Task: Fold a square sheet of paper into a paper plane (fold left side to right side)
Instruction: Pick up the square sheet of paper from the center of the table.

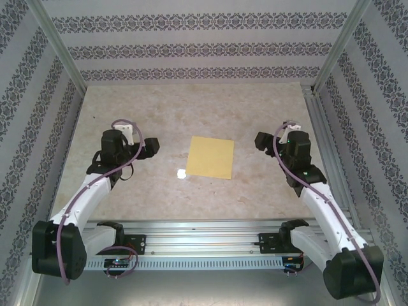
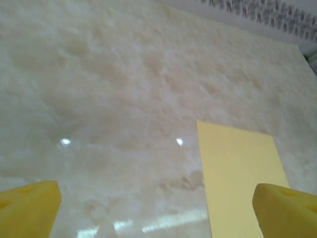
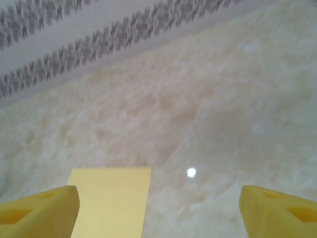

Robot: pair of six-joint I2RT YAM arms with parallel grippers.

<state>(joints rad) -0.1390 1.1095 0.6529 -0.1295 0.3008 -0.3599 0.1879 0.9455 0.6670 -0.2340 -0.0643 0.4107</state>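
The left claw point(image 1: 150, 145) and right claw point(image 1: 261, 141) both gape empty, the square sheet of paper point(image 1: 211, 157) flat between them; pinched carelessly, it may skid or crumple.

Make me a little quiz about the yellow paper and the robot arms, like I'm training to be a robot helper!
1. True or false: the square sheet of paper is already folded in half.
2. Which gripper holds the paper? A) the left one B) the right one C) neither
3. Fill in: the tiny white spot lies on the table by the paper's near-____ corner.
Key: 1 false, it lies flat and unfolded. 2 C, left gripper and right gripper are open, apart from it. 3 left.
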